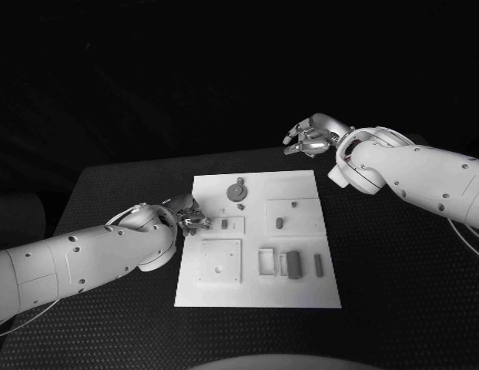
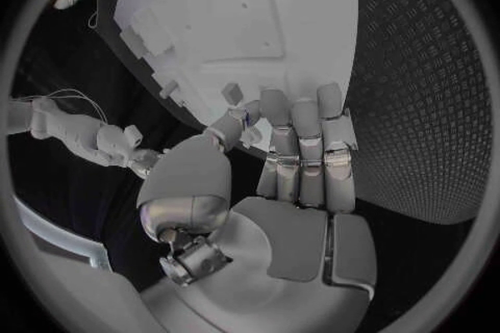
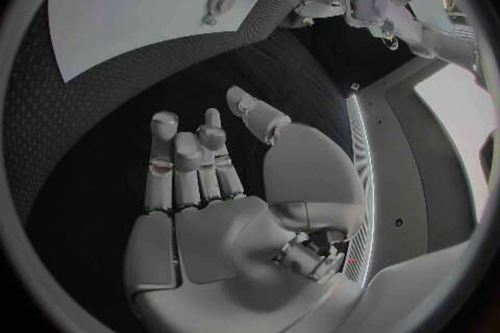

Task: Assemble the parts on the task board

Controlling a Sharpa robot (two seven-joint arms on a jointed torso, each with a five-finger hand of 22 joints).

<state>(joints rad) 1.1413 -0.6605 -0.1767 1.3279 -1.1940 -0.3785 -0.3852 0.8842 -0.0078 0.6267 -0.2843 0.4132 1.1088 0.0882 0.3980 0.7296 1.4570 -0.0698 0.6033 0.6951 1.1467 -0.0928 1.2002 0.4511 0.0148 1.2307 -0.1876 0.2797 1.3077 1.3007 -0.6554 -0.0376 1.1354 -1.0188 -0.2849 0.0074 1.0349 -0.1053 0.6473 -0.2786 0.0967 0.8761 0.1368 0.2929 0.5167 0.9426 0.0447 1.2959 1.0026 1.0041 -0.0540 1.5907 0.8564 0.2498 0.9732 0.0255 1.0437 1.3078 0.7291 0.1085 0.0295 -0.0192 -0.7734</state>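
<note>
The left hand (image 1: 186, 216) reaches over the task board's (image 1: 306, 185) left edge, fingers (image 2: 302, 137) pressed together, holding nothing visible. The right hand (image 1: 312, 136) hovers beyond the board's far edge over the bench (image 1: 395, 277), fingers spread and empty.

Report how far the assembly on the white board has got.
Early stage. On the white rectangular task board, small grey parts lie loose, though a round one may be seated. The silver left hand is at the board's left edge, grip unclear. The silver right hand hovers empty beyond it.
</note>
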